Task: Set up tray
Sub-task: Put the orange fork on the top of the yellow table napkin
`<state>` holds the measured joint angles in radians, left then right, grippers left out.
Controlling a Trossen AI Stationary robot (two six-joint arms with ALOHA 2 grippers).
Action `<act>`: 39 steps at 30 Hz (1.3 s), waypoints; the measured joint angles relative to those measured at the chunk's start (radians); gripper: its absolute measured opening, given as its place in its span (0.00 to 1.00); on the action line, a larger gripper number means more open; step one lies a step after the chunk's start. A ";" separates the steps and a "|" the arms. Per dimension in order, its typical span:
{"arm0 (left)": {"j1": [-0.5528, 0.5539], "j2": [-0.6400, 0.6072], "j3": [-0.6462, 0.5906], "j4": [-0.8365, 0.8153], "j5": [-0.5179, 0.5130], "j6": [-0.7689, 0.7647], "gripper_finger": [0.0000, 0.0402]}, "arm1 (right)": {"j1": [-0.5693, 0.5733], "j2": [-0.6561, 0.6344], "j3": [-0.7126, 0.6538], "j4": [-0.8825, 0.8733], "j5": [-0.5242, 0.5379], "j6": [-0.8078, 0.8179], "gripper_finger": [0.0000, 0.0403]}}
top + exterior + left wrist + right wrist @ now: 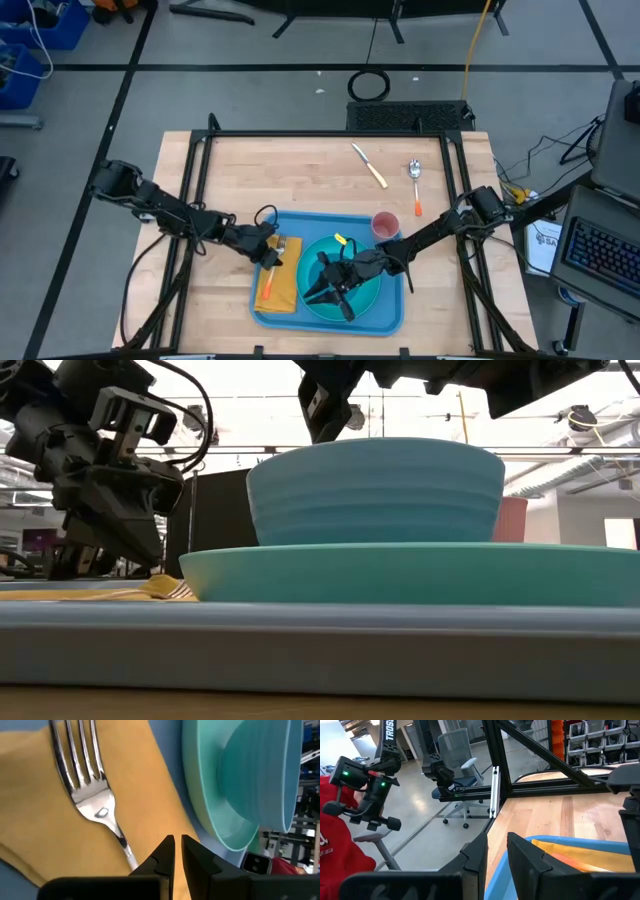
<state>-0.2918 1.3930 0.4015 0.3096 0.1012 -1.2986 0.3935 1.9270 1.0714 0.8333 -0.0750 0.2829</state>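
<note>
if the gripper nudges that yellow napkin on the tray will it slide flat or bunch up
Probably bunch up: the napkin looks like soft cloth, with a raised fold in the low view. The fork lying on it would likely pin part of it and shift along. The tray looks like smooth plastic, so the free edge may slide a little first.

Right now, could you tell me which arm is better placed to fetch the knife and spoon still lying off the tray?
Probably the right: the knife and spoon lie on its side of the table, while the left gripper is over the napkin.
</note>
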 joint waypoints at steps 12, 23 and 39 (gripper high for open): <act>0.009 0.006 0.141 -0.324 0.004 0.058 0.09 | -0.002 0.000 0.000 0.000 0.028 -0.009 0.16; 0.012 0.049 0.239 -0.482 0.002 0.067 0.09 | -0.001 0.000 0.000 -0.006 0.026 -0.008 0.16; -0.006 0.151 0.240 -0.454 0.031 0.050 0.09 | -0.001 0.000 0.000 -0.017 0.027 -0.009 0.16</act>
<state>-0.2975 1.5444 0.6411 -0.1449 0.1325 -1.2486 0.3923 1.9274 1.0714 0.8165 -0.0483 0.2741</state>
